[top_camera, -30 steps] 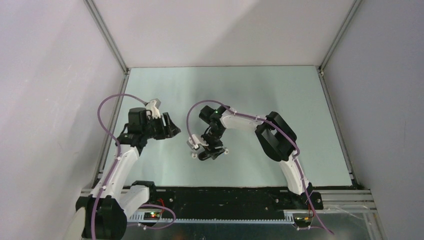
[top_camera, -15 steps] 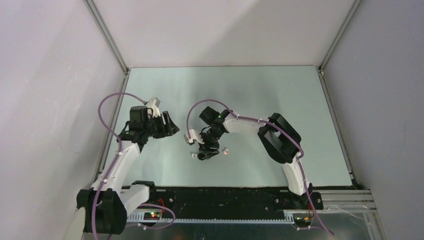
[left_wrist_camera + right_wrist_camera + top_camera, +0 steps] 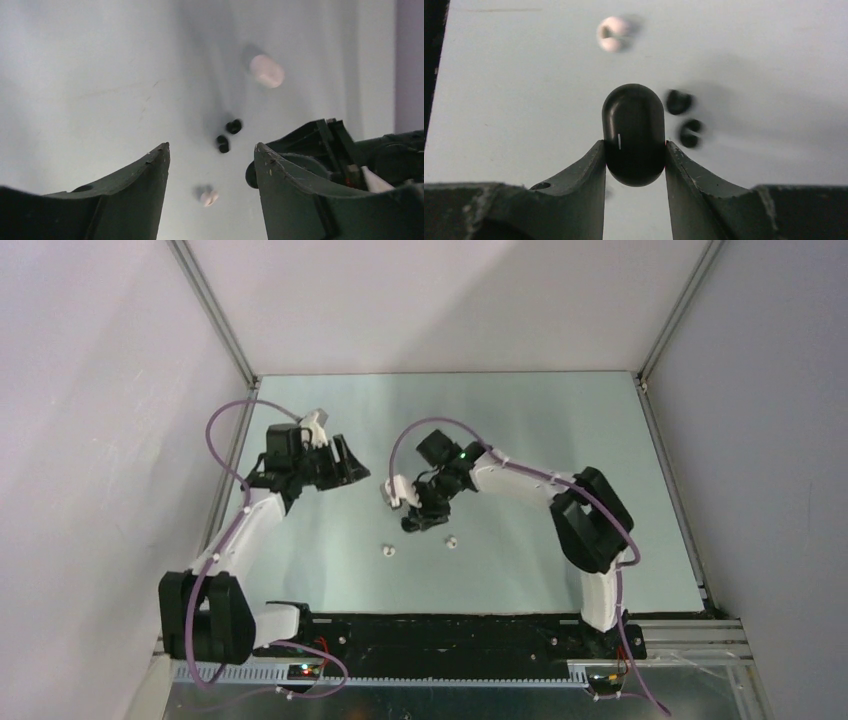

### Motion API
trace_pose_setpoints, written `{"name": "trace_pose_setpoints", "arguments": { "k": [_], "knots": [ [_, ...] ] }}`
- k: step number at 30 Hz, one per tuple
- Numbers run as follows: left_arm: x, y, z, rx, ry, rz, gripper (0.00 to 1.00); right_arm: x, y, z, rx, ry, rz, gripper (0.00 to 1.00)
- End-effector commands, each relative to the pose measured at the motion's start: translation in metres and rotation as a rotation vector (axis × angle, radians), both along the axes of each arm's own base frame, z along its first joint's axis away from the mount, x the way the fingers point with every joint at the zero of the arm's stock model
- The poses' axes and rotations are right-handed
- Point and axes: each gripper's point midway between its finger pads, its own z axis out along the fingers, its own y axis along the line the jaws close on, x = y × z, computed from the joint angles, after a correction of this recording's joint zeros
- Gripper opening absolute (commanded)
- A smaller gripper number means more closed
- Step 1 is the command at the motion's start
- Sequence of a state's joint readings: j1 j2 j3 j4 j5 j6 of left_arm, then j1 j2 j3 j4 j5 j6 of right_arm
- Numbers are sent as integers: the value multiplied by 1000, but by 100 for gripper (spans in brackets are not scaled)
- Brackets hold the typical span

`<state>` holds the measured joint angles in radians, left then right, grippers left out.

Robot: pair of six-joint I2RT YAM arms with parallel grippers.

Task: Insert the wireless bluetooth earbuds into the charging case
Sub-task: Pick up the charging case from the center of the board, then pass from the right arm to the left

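Note:
My right gripper [image 3: 634, 145] is shut on a black oval charging case [image 3: 634, 132], pinching its near end from both sides. Just right of the case, two black earbuds [image 3: 678, 101] [image 3: 690, 132] lie on the table. A white earbud [image 3: 613, 34] lies farther ahead. From above, the right gripper [image 3: 425, 522] sits mid-table, with two white earbuds [image 3: 387, 551] [image 3: 452, 541] in front of it. My left gripper [image 3: 350, 465] hangs open to the left with nothing between its fingers. In its own view the left gripper [image 3: 212, 150] frames a white earbud [image 3: 209, 197] and the black pair [image 3: 223, 144].
The pale table [image 3: 560, 440] is walled in by white panels at the back and on both sides. A black rail [image 3: 450, 635] runs along the near edge between the arm bases. The right arm's elbow [image 3: 595, 525] stands over the right half.
The right gripper has moved from between the two white earbuds toward the back, and its jaws have narrowed onto the black case. The left arm has shifted slightly back and right.

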<state>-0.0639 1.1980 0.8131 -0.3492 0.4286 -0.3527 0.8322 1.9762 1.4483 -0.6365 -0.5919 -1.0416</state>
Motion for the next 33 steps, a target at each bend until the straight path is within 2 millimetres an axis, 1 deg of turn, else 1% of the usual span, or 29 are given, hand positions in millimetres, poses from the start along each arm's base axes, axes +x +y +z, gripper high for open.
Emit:
{"name": "trace_pose_setpoints", "arguments": {
  "k": [1, 2, 3, 4, 5, 6, 7, 8, 9, 11, 13, 14, 15, 16, 17, 18, 19, 20, 21, 22, 24, 30, 33],
  "knots": [
    [41, -42, 78, -138, -210, -140, 67, 52, 3, 127, 203, -213, -79, 27],
    [45, -53, 103, -172, -261, -193, 67, 65, -3, 149, 237, -245, -122, 27],
    [49, -63, 111, -196, -277, -230, 67, 72, -8, 159, 253, -243, -169, 27],
    [51, -73, 132, -231, -316, -291, 67, 87, -16, 178, 287, -268, -244, 27],
    [51, -82, 147, -250, -361, -333, 67, 93, -20, 186, 305, -280, -280, 27],
    [49, -90, 164, -281, -396, -394, 67, 105, -29, 204, 342, -300, -342, 28],
    [48, -97, 176, -299, -432, -430, 67, 112, -39, 218, 371, -318, -380, 28],
    [42, -104, 187, -326, -454, -497, 67, 117, -42, 228, 403, -321, -414, 28],
    [39, -111, 193, -332, -487, -547, 67, 120, -48, 239, 426, -336, -434, 29],
    [31, -122, 203, -334, -531, -636, 67, 124, -52, 253, 455, -368, -459, 29],
    [29, -133, 202, -336, -538, -683, 67, 126, -52, 264, 474, -404, -462, 29],
    [31, -136, 202, -340, -535, -696, 67, 128, -51, 270, 488, -425, -461, 29],
    [30, -142, 206, -343, -544, -713, 67, 127, -51, 275, 499, -438, -458, 29],
    [32, -145, 202, -349, -532, -727, 66, 128, -50, 278, 509, -451, -454, 30],
    [32, -150, 207, -352, -542, -744, 65, 127, -49, 281, 517, -459, -448, 30],
    [35, -153, 203, -358, -528, -755, 64, 128, -48, 283, 520, -472, -443, 30],
    [37, -155, 207, -360, -536, -763, 64, 127, -46, 284, 524, -478, -437, 30],
    [41, -157, 202, -363, -522, -763, 63, 128, -45, 286, 529, -489, -437, 30],
    [43, -158, 204, -364, -525, -763, 63, 128, -44, 287, 533, -492, -436, 30],
    [46, -159, 200, -368, -511, -763, 62, 129, -43, 289, 540, -500, -439, 30],
    [48, -161, 199, -374, -504, -766, 62, 130, -42, 292, 548, -504, -446, 30],
    [50, -163, 195, -392, -477, -775, 60, 134, -41, 298, 569, -522, -470, 30],
    [49, -164, 195, -398, -471, -785, 56, 135, -40, 299, 568, -532, -470, 30]
  ]
}}
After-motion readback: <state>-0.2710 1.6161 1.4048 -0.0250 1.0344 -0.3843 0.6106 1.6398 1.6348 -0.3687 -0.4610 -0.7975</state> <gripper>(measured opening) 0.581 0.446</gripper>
